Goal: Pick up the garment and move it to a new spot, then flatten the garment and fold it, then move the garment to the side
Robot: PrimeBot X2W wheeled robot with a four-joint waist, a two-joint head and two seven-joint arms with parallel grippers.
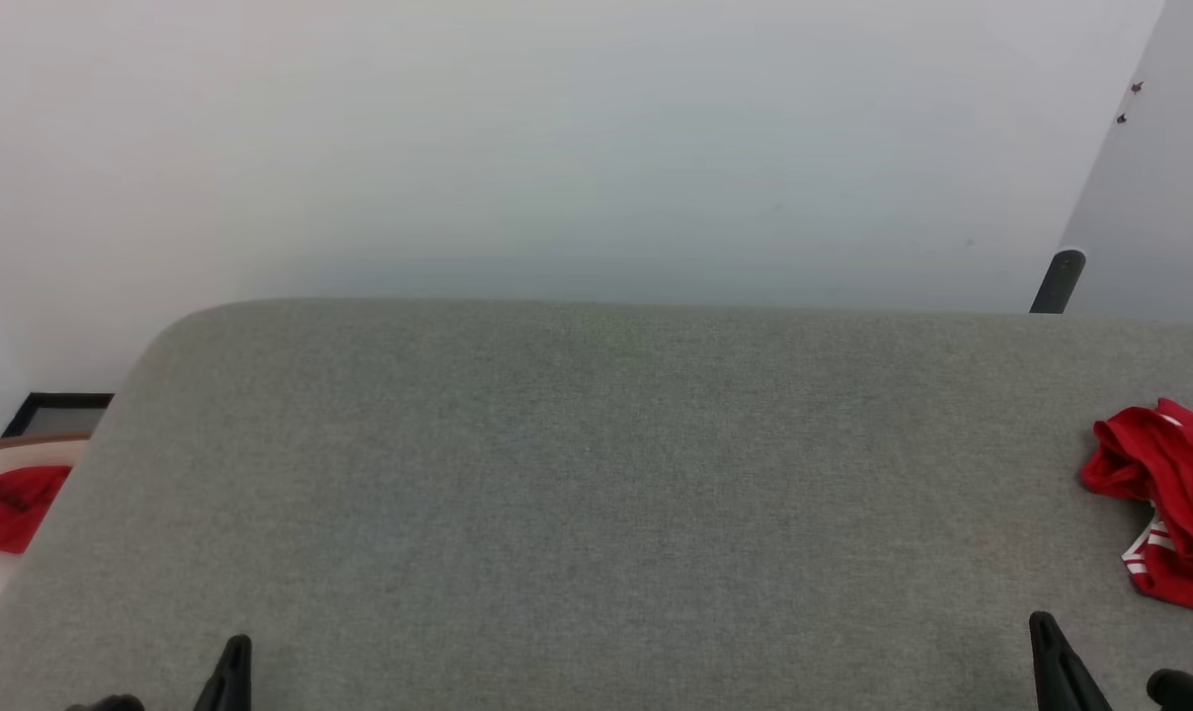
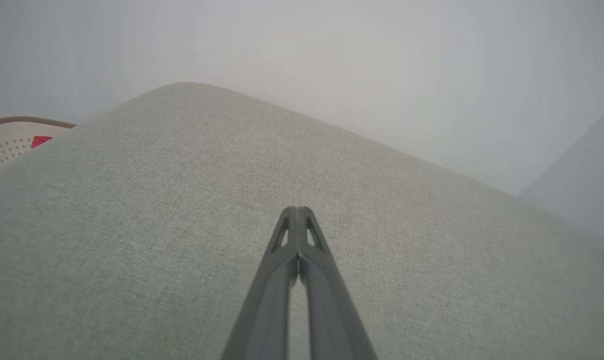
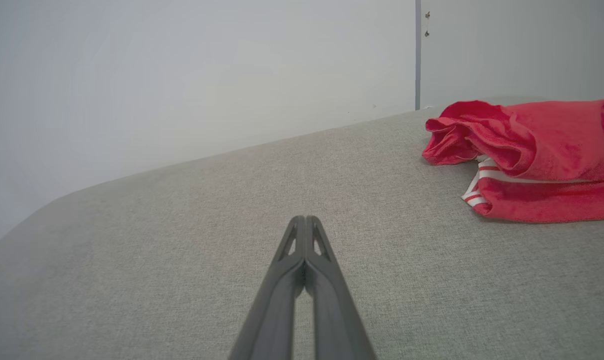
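Observation:
The garment [image 1: 1171, 497] lies crumpled at the right edge of the grey padded surface [image 1: 596, 474], bright red with a white, red-striped sleeve edge peeking out. From the right wrist it is the garment [image 3: 532, 160] up and to the right of my fingers, well apart from them. My right gripper [image 3: 305, 220] is shut with nothing held; its tip rises at the bottom right [image 1: 1041, 624] of the head view. My left gripper [image 2: 297, 210] is shut and empty over bare fabric, its tip at the bottom left [image 1: 239, 644].
A pale basket [image 1: 4, 464] holding another red cloth [image 1: 14, 504] stands off the surface's left edge. A dark post [image 1: 1059, 281] rises behind the far right corner. White walls close the back. The grey surface stretches wide between both grippers.

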